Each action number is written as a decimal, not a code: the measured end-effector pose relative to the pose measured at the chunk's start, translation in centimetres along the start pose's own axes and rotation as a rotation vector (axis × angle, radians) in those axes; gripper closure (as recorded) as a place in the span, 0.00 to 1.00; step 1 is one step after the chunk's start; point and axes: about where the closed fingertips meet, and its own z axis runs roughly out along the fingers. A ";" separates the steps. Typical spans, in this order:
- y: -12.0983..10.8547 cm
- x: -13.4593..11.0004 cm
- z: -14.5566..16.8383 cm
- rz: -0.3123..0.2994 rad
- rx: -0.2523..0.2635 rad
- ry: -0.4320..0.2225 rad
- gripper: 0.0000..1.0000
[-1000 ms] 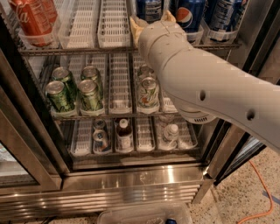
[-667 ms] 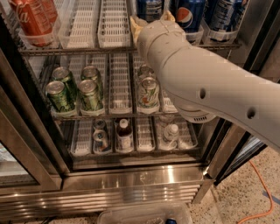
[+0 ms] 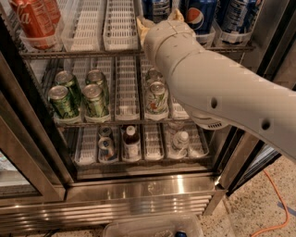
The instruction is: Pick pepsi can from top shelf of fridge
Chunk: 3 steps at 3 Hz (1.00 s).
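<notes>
Three dark blue pepsi cans stand at the right of the top shelf (image 3: 92, 53) of the fridge (image 3: 138, 187). One pepsi can (image 3: 201, 15) shows its globe logo, another (image 3: 237, 15) is to its right, and a third (image 3: 156, 8) is to its left. My gripper (image 3: 159, 22) sits at the end of the white arm (image 3: 217, 88), reaching in at the front edge of the top shelf, just below the left pepsi can. The arm's wrist hides most of it. A red Coca-Cola can (image 3: 34, 23) stands at the shelf's left end.
White lane trays (image 3: 120, 23) lie between the red can and the pepsi cans. Green cans (image 3: 95, 98) fill the middle rack, with small bottles (image 3: 132, 141) on the lower one. The open glass door (image 3: 18, 152) is at right. An orange cable (image 3: 274, 203) lies on the floor at right.
</notes>
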 end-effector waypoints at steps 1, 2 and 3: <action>-0.5 -2.5 -0.5 -0.032 -0.008 -0.054 1.00; -0.7 -2.7 -0.5 -0.036 -0.005 -0.058 1.00; -1.3 -3.8 -0.6 -0.055 0.006 -0.081 1.00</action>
